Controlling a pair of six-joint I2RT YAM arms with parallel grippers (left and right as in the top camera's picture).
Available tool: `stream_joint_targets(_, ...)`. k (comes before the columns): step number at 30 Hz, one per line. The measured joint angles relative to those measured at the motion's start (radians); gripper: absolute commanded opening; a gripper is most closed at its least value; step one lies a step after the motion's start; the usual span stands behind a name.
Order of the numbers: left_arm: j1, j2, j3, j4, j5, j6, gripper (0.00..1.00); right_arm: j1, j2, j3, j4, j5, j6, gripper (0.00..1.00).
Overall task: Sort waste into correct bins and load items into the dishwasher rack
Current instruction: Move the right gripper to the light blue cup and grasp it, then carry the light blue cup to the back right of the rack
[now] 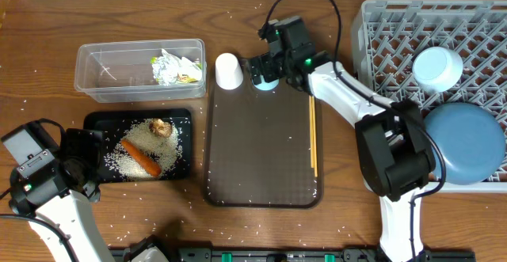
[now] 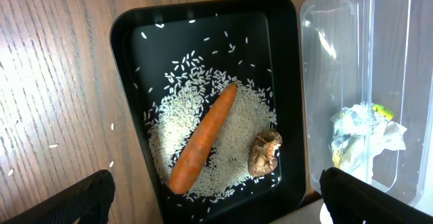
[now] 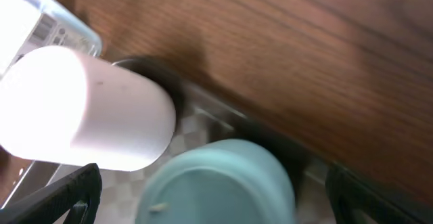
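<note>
Wooden table [image 1: 119, 9], rice strewn about. At the twelve o'clock edge of the brown tray [image 1: 261, 159], the right gripper [image 1: 268, 72] hangs spread wide over the light-blue cup [image 3: 216, 183]. The white cup [image 1: 229, 70] stands just at its nine o'clock, so a closing finger might topple it.

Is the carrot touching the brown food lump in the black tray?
Apart. Left wrist view shows rice lying between the carrot and the lump.
</note>
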Motion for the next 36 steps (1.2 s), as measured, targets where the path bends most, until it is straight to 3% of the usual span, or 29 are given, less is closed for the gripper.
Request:
stream_joint_targets(7,0.000,0.000,0.000,0.000,0.000,0.000,0.98,0.015,0.000,0.000,-0.051,0.085,-0.007,0.96)
stream_joint_targets(14,0.000,0.000,0.000,0.000,0.000,0.000,0.98,0.015,0.000,0.000,-0.062,0.113,-0.018,0.70)
stream_joint_targets(28,0.000,0.000,0.000,0.000,0.000,0.000,0.98,0.012,-0.027,-0.002,-0.095,0.117,0.011,0.61)
stream_joint_targets(36,0.000,0.000,0.000,0.000,0.000,0.000,0.98,-0.062,-0.238,-0.007,-0.183,0.111,0.013,0.62)
